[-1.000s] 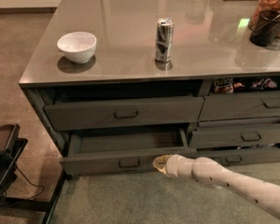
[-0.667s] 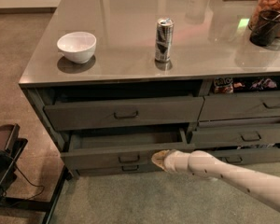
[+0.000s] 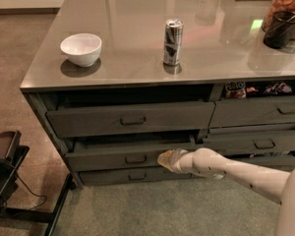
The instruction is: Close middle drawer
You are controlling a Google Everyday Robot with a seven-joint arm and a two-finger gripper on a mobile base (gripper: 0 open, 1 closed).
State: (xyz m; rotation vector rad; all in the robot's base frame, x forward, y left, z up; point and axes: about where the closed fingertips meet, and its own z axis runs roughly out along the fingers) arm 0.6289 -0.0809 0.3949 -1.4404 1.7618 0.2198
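Note:
The middle drawer (image 3: 113, 157) is a wide dark grey-brown drawer with a small loop handle (image 3: 135, 159) at its centre. It sits in the left stack under the counter, still partly open, with a clear dark gap above its front. My gripper (image 3: 165, 160) is at the right part of that drawer front, pressed against it just right of the handle. My white arm (image 3: 236, 173) reaches in from the lower right.
A top drawer (image 3: 130, 118) sticks out slightly above; a lower drawer (image 3: 132, 176) sits below. Right stack drawers (image 3: 265, 144) are partly open. On the counter stand a white bowl (image 3: 81, 48), a can (image 3: 172, 42) and a jar (image 3: 285, 16). A black stand (image 3: 5, 176) is at left.
The middle drawer has slid in from well open to partly open. My gripper moved forward with its front.

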